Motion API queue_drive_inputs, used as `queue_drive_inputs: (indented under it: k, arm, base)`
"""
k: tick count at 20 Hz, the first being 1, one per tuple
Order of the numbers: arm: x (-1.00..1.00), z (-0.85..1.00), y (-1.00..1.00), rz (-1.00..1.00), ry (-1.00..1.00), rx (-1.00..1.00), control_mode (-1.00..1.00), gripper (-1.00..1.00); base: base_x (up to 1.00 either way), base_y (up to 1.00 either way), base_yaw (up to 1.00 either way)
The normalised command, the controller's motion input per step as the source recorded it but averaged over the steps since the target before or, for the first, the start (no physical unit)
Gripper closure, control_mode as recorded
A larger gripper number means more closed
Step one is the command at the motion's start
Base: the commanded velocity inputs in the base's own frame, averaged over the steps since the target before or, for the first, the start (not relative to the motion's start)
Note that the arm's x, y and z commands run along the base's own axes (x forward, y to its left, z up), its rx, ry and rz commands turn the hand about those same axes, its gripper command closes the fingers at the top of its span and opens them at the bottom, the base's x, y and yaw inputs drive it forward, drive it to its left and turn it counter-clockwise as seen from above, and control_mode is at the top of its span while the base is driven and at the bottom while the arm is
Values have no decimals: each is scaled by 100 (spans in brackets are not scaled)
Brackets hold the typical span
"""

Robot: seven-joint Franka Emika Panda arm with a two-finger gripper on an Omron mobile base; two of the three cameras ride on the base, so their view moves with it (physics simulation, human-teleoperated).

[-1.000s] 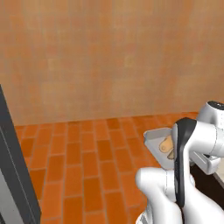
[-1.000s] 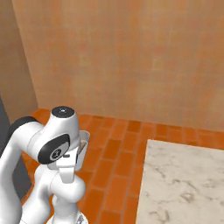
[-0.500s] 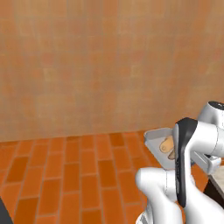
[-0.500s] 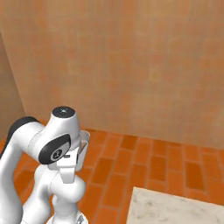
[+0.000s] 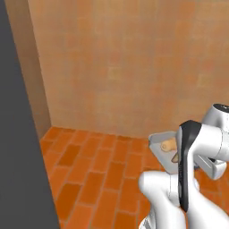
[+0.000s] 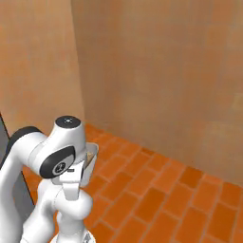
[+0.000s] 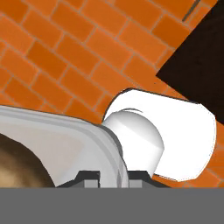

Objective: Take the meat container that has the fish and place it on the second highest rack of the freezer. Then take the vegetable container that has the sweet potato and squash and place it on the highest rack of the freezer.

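Tray carried over brick floor
The gripper (image 7: 108, 176) pinches the grey tray's (image 5: 157, 145) rim at 6 o'clock; the hand view cuts off part of its brown food (image 5: 169, 144).

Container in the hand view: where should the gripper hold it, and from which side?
By the container's thin upright rim, as now: the gripper is shut across it, one finger inside, one outside. Coming from above at the edge should keep it level and clear the brown contents.

base: turned, views shifted | dark panel (image 5: 18, 134): now at left | marble counter: gone
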Motion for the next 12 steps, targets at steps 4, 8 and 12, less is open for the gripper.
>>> queue_drive_inputs:
  k: [4, 8, 12]
  arm:
    - [0, 0, 0, 0, 0, 0, 100, 100]
    - [0, 0, 0, 0, 0, 0, 100, 100]
    - [0, 0, 0, 0, 0, 0, 100, 100]
  base:
    - [-38, -2, 94]
    - [-60, -6, 87]
    - [-68, -7, 84]
